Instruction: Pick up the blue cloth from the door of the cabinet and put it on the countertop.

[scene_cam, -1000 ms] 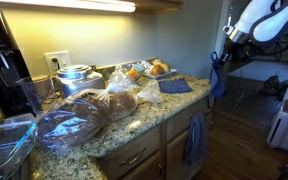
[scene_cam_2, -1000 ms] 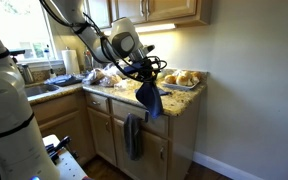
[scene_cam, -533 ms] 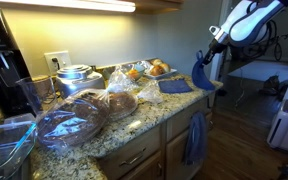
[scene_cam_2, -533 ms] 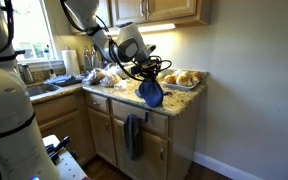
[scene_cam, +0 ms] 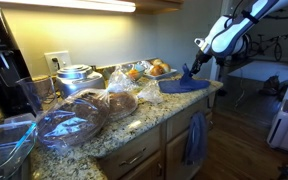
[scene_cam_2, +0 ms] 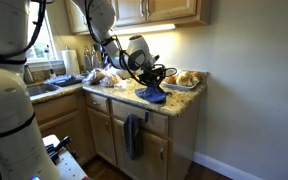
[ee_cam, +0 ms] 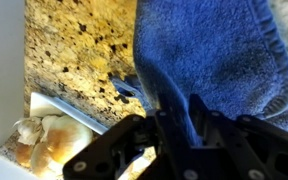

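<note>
The end effector (scene_cam: 196,70) hangs low over the corner of the speckled tabletop (scene_cam: 134,125), its fingers starting to open at the top of the blue cloth (scene_cam: 182,86). The cloth's lower folds rest heaped on the stone. This looks like the placing step. Next, the fingers should open wider and lift straight clear.

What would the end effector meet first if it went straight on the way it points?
The blue cloth the end effector is releasing, bunched directly ahead, with the countertop right beneath. Depth is unclear, but nothing else seems to intervene.
</note>
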